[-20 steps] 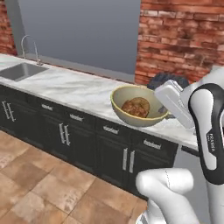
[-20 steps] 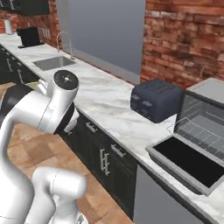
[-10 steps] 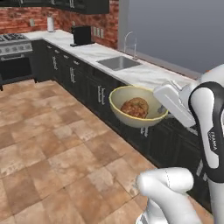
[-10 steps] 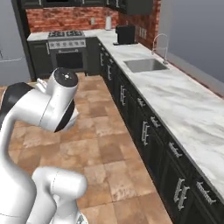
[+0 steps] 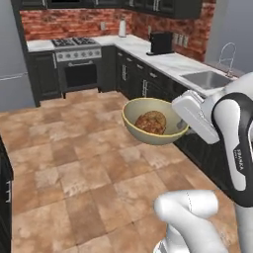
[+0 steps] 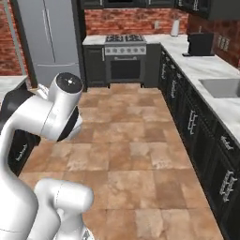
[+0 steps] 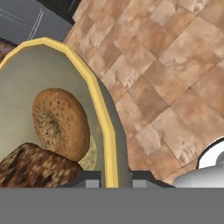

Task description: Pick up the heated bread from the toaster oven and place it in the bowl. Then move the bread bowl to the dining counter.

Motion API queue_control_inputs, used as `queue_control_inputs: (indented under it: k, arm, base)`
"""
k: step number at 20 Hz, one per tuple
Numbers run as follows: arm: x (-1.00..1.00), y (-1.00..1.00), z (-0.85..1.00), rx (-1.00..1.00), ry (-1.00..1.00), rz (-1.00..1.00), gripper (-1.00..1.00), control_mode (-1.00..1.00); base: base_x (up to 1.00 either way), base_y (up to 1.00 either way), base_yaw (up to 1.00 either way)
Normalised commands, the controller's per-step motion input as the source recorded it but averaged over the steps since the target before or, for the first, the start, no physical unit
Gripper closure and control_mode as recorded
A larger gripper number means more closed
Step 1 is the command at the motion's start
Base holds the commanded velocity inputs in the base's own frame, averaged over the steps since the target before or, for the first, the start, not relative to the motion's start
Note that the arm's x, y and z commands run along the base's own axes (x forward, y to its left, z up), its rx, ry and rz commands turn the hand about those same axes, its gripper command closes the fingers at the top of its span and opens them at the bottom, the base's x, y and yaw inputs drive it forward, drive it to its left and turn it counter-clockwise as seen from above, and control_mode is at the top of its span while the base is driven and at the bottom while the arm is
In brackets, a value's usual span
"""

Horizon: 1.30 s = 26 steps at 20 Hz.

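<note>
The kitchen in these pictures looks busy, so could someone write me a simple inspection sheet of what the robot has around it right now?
Surface: brown tiled floor under the robot; white marble counter along the right wall.
Job's things: round yellowish-tan bowl held in the air above the floor; dark-crusted brown bread chunk inside it.
Clutter: brown ring-shaped bagel also in the bowl, touching the bread.
Tool: tool clamped on the bowl's rim, one finger on each side.
Cables: nothing seen.
Surroundings: steel stove, grey fridge, sink, red brick wall.
</note>
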Motion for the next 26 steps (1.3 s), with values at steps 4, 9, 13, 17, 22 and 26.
queue_control_inputs:
  k: [4, 9, 13, 17, 22, 26]
  arm:
    - [0.0, 0.0, 0.0, 0.0, 0.0, 0.0, 1.0, 1.0]
    - [0.0, 0.0, 0.0, 0.0, 0.0, 0.0, 1.0, 1.0]
    - [0.0, 0.0, 0.0, 0.0, 0.0, 0.0, 1.0, 1.0]
    - [0.0, 0.0, 0.0, 0.0, 0.0, 0.0, 1.0, 1.0]
    - [0.0, 0.0, 0.0, 0.0, 0.0, 0.0, 1.0, 1.0]
    - [0.0, 0.0, 0.0, 0.0, 0.0, 0.0, 1.0, 1.0]
  base:
    - [0.88, 0.84, 0.53]
    - [0.4, 0.36, 0.79]
    - [0.73, 0.01, 0.78]
    - [0.85, -0.07, 0.78]
    - [0.84, -0.34, 0.76]
    - [1.0, -0.8, 0.52]
